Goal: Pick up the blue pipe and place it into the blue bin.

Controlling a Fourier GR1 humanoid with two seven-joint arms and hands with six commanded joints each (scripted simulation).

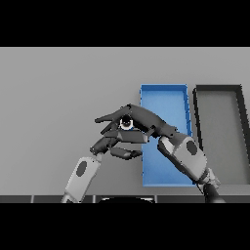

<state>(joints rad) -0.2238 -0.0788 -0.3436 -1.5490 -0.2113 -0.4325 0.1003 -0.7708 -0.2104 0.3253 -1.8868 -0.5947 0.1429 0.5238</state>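
Now we see the pipe (126,123), only its round end showing, gripped in the curled fingers of our right hand (144,121), just left of the bin (164,89). Our left hand (113,143) sits right beneath it, fingers relaxed, holding nothing. Right of the bin on the grey table (58,97) lies a dark tray (218,88).

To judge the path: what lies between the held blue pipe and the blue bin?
In the head view, only the right hand gripping the pipe lies there; its wrist reaches over the blue bin.
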